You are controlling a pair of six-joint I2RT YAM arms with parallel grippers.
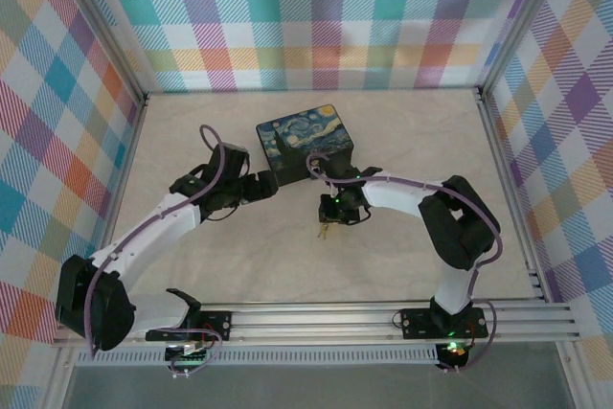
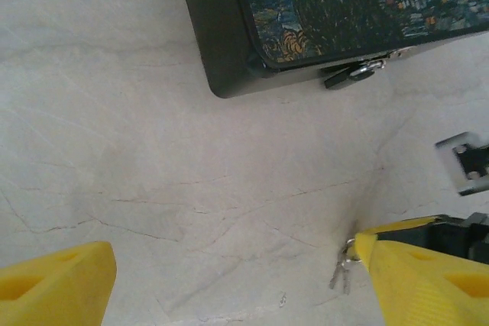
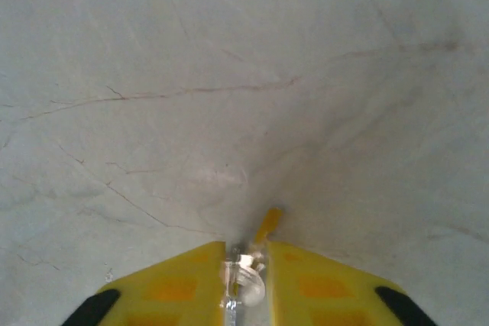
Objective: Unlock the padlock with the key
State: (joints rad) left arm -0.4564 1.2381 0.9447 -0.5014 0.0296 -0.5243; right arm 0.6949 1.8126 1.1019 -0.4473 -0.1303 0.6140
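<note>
Now left pincer point(image 2: 229, 265) gapes wide, empty. Right pincer point(image 3: 246, 253) narrowly parted around small silver metal key point(image 3: 241, 284); grip unclear.

From above, the key point(image 1: 324, 232) was a tiny yellowish speck just under the right end effector point(image 1: 329, 221), too small to show detail. In the right wrist view a blurred metal piece point(image 3: 241, 280) sat between that end effector's fingers point(image 3: 183, 284), cut off by the lower edge. Whether the pads pressed it could not be told. A yellow sliver point(image 3: 267, 224) poked out just beyond it, the rest hidden. In the left wrist view the painted tin point(image 2: 229, 28) ran off the top and right edges, and the fingers point(image 2: 53, 280) of the left end effector point(image 2: 237, 246) were cropped at the bottom.
</note>
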